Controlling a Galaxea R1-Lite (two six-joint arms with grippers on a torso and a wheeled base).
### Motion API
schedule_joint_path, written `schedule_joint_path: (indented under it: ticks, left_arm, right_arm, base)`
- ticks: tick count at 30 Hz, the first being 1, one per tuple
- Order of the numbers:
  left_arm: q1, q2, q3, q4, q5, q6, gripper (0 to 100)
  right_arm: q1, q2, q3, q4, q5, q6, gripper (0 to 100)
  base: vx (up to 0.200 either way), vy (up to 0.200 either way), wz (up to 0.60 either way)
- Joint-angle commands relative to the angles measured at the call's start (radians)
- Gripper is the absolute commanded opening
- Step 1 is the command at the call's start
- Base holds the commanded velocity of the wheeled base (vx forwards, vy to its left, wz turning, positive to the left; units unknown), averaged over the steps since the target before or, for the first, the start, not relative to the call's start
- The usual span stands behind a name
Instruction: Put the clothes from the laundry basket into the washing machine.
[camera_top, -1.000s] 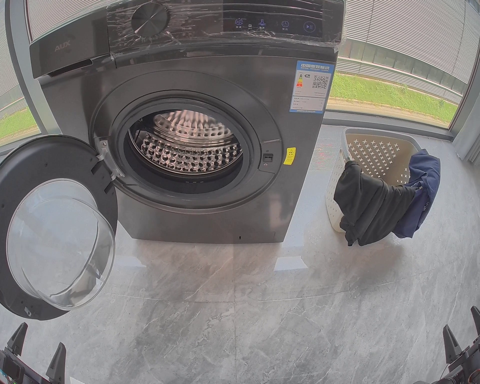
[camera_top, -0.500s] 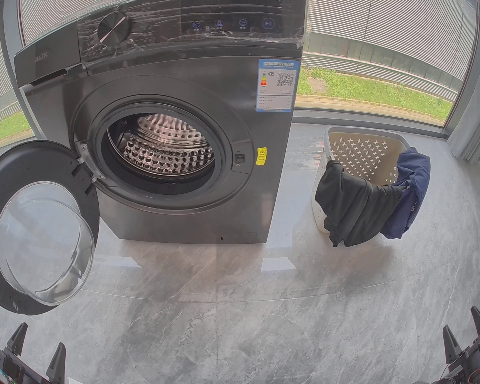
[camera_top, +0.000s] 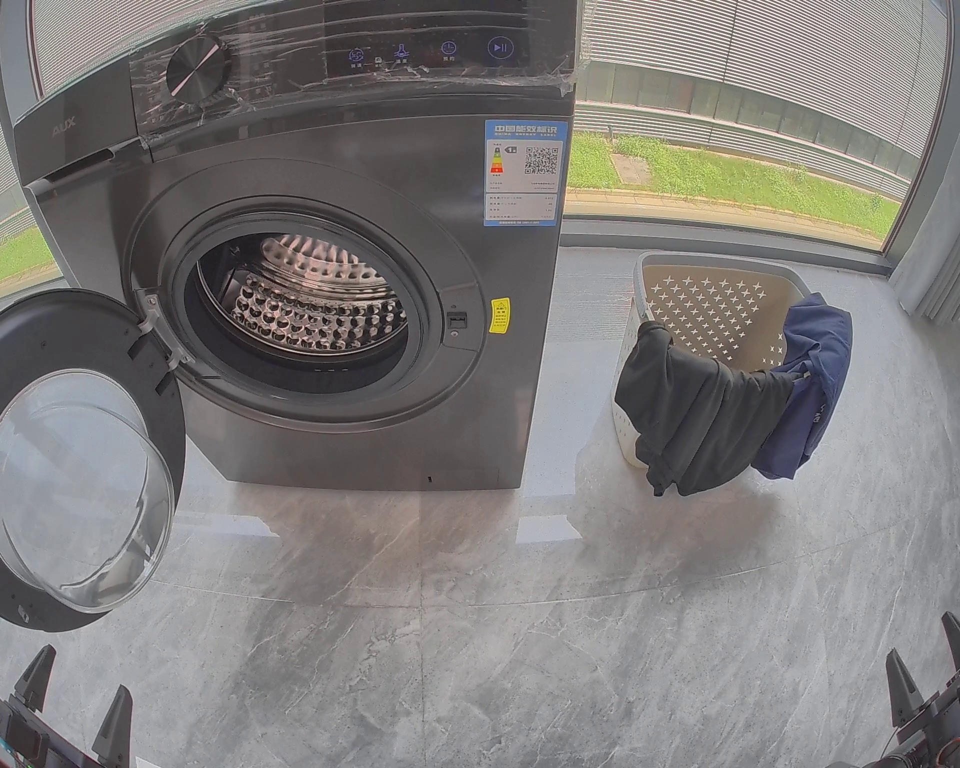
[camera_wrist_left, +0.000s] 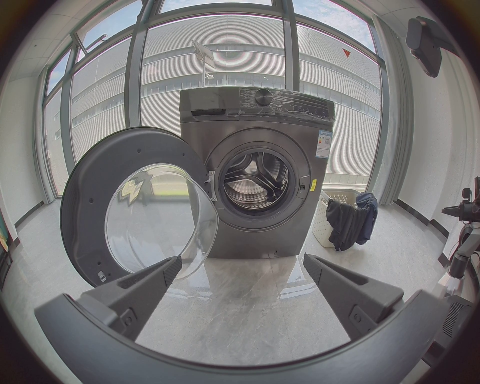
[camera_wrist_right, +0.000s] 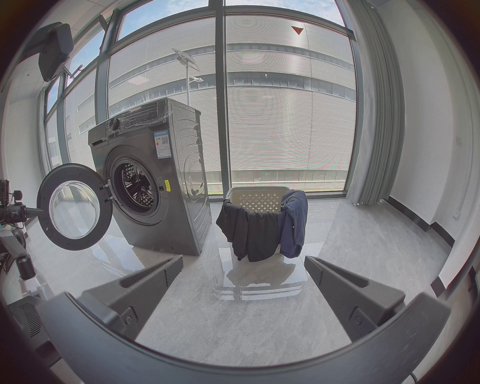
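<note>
left gripper and right gripper hung released, glossy floor open ahead
soft clothes draped the star-pierced laundry basket rim, well ahead of the right gripper

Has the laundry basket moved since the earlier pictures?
No. The laundry basket keeps its place beside the washing machine; the whole view shifted, so the camera moved.

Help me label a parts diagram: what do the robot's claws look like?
The left claw and right claw look alike: two dark grey, wedge-shaped fingers tapering to blunt tips, on a curved dark grey bar, with small round holes near each finger's base.
</note>
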Motion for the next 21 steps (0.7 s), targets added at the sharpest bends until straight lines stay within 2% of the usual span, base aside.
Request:
schedule_joint_path:
  ticks: [1, 21]
  left_arm:
    - [0.0, -0.017, 0.018, 0.0, 0.0, 0.0, 100]
    - [0.0, -0.017, 0.018, 0.0, 0.0, 0.0, 100]
  right_arm:
    - [0.0, -0.012, 0.018, 0.0, 0.0, -0.001, 100]
    - [0.0, -0.012, 0.018, 0.0, 0.0, 0.001, 100]
  base:
    - [0.0, -0.2, 0.0]
    - [0.0, -0.2, 0.0]
